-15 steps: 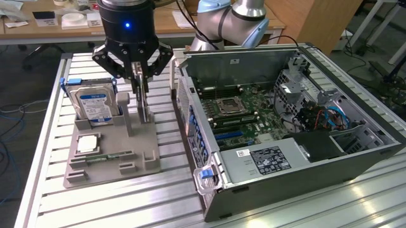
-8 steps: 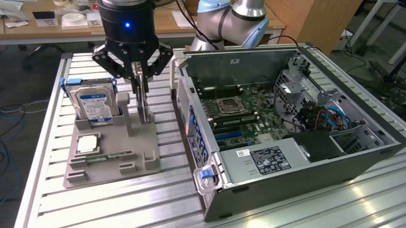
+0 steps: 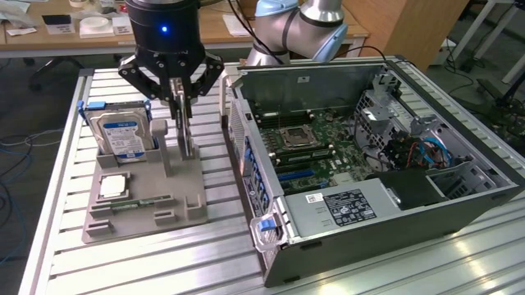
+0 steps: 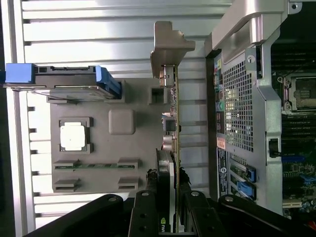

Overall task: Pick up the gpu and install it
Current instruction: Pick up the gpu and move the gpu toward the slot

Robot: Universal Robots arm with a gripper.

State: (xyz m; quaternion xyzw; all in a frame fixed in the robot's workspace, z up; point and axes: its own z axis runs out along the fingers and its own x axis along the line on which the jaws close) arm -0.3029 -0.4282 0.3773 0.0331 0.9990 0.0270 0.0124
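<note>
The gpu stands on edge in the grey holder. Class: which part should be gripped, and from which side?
Its upper edge, from straight above, pinching the two flat faces. The gpu stands upright in a slot of the holder, so its top edge is exposed.

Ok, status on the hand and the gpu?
Hand closed on gpu, card upright in grey fixture. Hard drive stands beside, apart. Case open on exterior view's right.
</note>
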